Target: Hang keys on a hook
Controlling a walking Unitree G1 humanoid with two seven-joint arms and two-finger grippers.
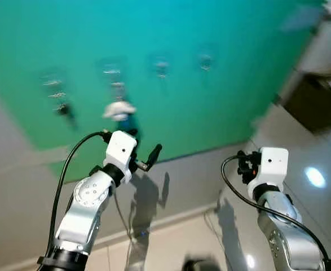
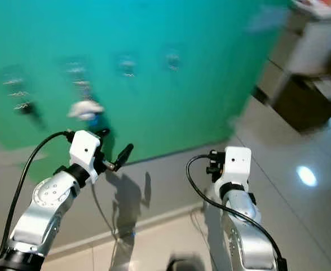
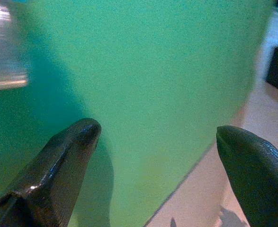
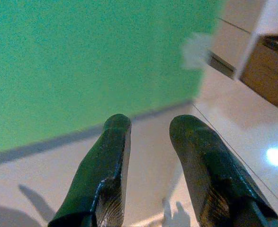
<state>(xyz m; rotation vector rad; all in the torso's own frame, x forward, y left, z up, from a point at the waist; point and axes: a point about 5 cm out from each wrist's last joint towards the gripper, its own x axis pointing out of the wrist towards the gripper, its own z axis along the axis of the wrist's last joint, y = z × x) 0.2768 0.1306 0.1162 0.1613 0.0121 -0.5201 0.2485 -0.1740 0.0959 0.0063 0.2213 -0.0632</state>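
A green wall (image 1: 210,34) carries a row of several small hooks (image 1: 161,66), all blurred. Under one hook hangs a white and blue thing (image 1: 120,111); a small dark thing (image 1: 66,110) hangs further left. Neither is sharp enough to tell whether it is keys. My left gripper (image 3: 157,135) is raised just below the white and blue thing and points at the wall; it is open wide with nothing between its fingers (image 1: 154,151). My right gripper (image 4: 150,125) is held up lower to the right, pointing at the foot of the wall, open and holding nothing.
A grey band (image 1: 188,186) runs along the foot of the wall above a pale glossy floor (image 1: 317,186) with a light glare. A brown cardboard box stands at the right. A dark blurred object (image 1: 202,264) lies at the bottom edge.
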